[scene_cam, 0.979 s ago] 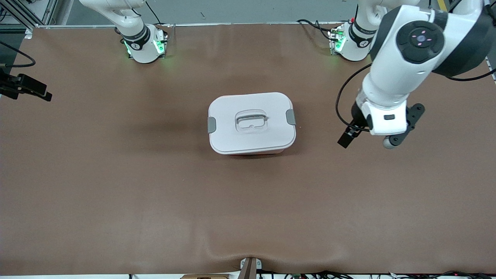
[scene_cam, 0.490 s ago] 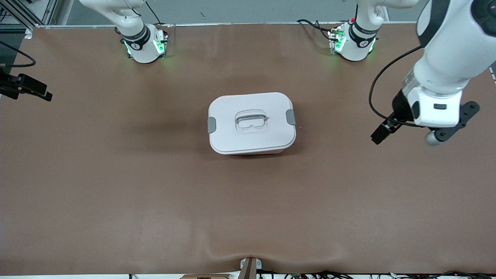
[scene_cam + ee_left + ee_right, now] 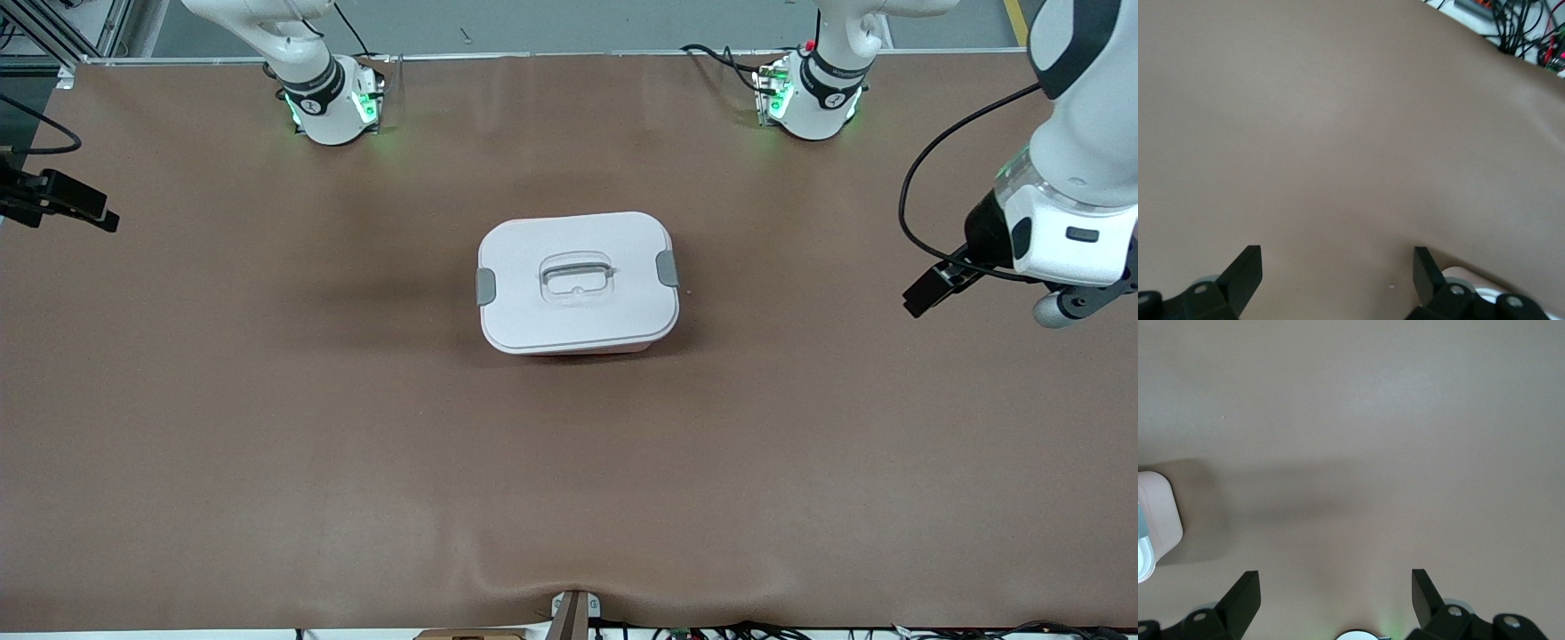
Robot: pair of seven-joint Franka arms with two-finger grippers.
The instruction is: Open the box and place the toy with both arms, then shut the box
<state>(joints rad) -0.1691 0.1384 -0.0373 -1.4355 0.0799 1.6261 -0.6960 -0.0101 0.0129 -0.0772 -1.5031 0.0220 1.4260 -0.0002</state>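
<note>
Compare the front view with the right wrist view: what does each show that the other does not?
Front view only: the whole box shut under its lid with grey clips and centre handle, both arm bases, and the left gripper over bare table toward the left arm's end.
Right wrist view only: the gap between the right gripper's wide open fingers, nothing in it, over bare table.
Both: the brown table and the box, though the wrist view catches only one corner. No toy shows in either.
</note>
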